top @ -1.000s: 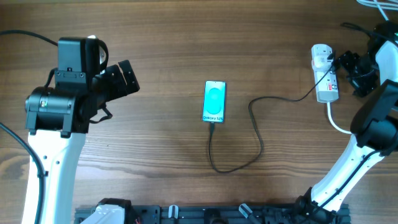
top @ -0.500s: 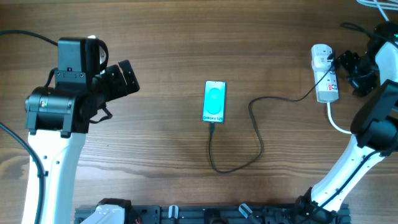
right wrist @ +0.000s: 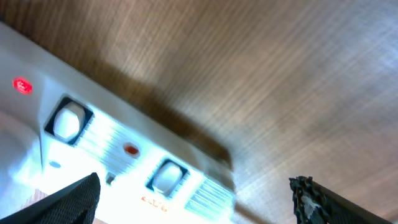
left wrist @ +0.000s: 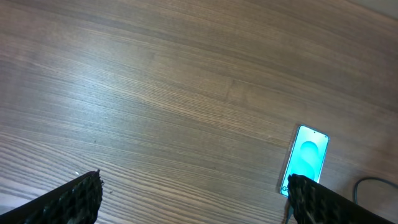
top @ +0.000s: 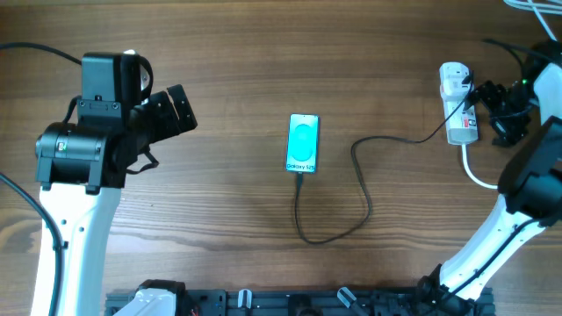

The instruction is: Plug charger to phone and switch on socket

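As the thin black charger cable (top: 364, 189) looks seated in the cyan-screened smartphone (top: 303, 143), the right gripper (top: 493, 104), jaws spread by the white power strip (top: 457, 110), must press its switch (right wrist: 168, 176); left gripper (top: 178, 109) gapes too.

The left hand (left wrist: 196, 199) hangs over the wooden counter (left wrist: 155, 81), its two fingers (left wrist: 81, 196) spread wide. The lit phone (left wrist: 306, 159) lies near the right finger, with the charger (left wrist: 367, 182) cable curving just beside it.

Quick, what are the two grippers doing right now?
Left gripper: open, holding nothing.
Right gripper: open, holding nothing, over the socket.
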You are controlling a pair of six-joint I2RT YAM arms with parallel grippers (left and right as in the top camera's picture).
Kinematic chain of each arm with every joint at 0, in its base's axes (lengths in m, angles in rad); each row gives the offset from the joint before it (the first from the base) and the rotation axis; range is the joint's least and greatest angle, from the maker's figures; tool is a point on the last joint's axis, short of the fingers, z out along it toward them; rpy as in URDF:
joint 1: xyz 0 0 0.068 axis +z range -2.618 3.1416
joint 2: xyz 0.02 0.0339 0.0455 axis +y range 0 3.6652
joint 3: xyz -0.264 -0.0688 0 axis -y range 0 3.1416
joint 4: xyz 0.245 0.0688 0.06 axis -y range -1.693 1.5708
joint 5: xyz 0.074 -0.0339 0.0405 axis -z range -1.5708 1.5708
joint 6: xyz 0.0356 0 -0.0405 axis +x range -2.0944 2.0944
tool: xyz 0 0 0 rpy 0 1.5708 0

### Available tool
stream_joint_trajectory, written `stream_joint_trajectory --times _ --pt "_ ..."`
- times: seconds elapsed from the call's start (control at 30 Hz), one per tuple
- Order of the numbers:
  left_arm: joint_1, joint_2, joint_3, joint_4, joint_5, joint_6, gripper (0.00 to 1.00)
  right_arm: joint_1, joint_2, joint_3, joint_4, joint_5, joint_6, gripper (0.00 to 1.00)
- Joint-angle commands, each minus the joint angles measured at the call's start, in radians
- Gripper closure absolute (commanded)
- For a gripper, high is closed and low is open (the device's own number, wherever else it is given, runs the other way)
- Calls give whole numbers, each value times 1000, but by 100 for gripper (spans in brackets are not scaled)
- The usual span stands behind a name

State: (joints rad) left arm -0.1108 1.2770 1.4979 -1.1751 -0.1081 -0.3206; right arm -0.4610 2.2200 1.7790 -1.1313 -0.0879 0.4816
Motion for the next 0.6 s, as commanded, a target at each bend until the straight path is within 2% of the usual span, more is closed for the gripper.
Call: stream_joint_trajectory --times 0.0,0.13,0.23,0.3,0.47,0.57 --pt "3 1 0 0 -17 -2 0 -16 -183 -5 -66 27 27 0" --pt "3 1 0 0 -16 -2 0 -13 -362 -5 -194 3 18 0" --pt "3 1 0 0 -16 -2 0 22 -560 -45 -254 -11 -5 0" --pt "3 1 0 0 -17 -2 0 78 -701 -123 -233 -18 -58 0" --pt "3 1 0 0 -17 -2 0 246 -1073 -447 -163 -73 -56 0" --pt "3 1 0 0 -17 -2 0 273 -1243 -564 -237 -180 -60 0"
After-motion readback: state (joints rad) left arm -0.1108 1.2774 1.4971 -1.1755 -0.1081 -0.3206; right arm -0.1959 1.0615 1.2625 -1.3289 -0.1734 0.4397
